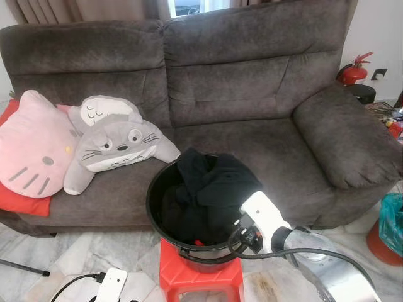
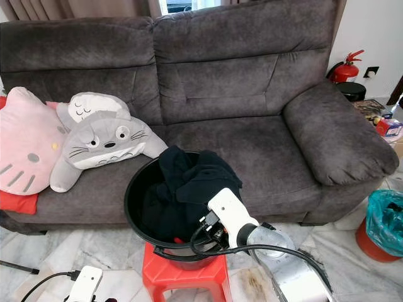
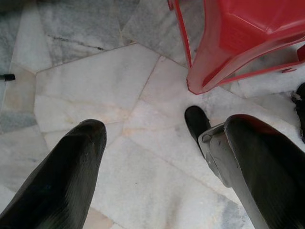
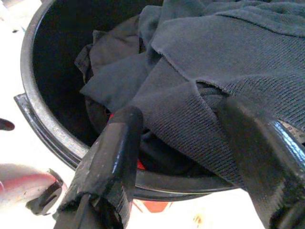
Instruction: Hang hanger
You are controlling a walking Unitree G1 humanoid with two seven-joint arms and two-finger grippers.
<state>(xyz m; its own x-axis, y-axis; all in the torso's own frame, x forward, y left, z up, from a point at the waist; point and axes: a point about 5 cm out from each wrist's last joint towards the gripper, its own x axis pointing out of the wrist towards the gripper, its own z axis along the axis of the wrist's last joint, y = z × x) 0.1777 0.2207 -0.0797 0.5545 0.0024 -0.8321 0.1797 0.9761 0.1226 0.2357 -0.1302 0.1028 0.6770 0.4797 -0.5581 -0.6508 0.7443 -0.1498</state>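
A black bucket [image 1: 151,189] stands on a red stool [image 1: 201,277] in front of the sofa, with dark clothes [image 1: 214,185] piled in it. My right arm's white wrist [image 1: 263,214] reaches to the bucket's near rim. In the right wrist view my right gripper [image 4: 183,114] is open, its fingers [image 4: 116,143] over the dark knit fabric [image 4: 200,71] just inside the rim. A small red piece [image 4: 139,164] shows under the clothes; I cannot tell what it is. My left gripper [image 3: 164,126] hangs open over the marble floor beside the stool [image 3: 238,38].
A grey sofa [image 1: 252,94] fills the back, with a pink cat cushion [image 1: 34,145] and a grey plush [image 1: 113,141] at its left. A fire extinguisher [image 1: 354,70] and a teal-lined bin [image 1: 390,226] stand at the right. A black cable [image 1: 69,283] is plugged into my left gripper's white wrist.
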